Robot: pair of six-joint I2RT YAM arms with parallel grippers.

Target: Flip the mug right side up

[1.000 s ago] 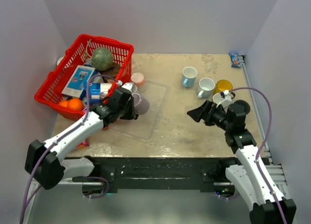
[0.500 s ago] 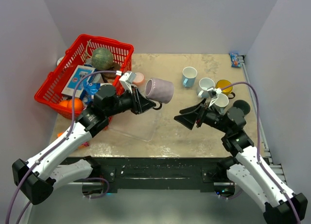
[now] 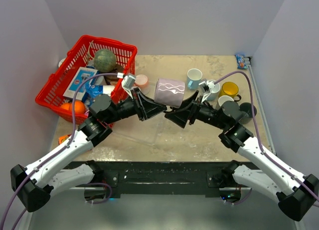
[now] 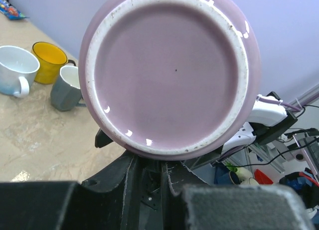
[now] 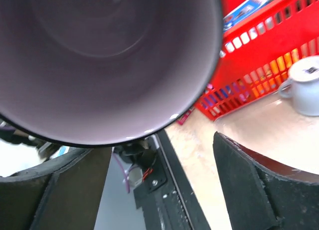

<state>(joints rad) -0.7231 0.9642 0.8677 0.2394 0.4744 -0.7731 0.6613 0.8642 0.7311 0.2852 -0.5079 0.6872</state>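
Note:
The purple mug [image 3: 170, 92] with white squiggles hangs on its side above the table's middle. My left gripper [image 3: 157, 108] is shut on its handle, which is hidden under the mug. In the left wrist view the mug's flat bottom [image 4: 169, 70] fills the frame above my gripper [image 4: 148, 166]. My right gripper [image 3: 177, 115] is open at the mug's mouth side, just right of it. In the right wrist view the mug's open inside [image 5: 99, 55] looms above my gripper [image 5: 159, 160], with the fingers spread wide. I cannot tell whether they touch the rim.
A red basket [image 3: 50, 85] of groceries stands at the back left. A pink cup [image 3: 141, 81] sits beside it. Light blue [image 3: 194, 79], white [image 3: 212, 88], yellow [image 3: 229, 89] and grey [image 3: 247, 110] mugs stand at the right. A clear tray [image 3: 144, 132] lies under the left arm.
My left gripper lifted the purple mug off the tray and swung it right and up. My right gripper moved left and now sits at the mug's mouth.

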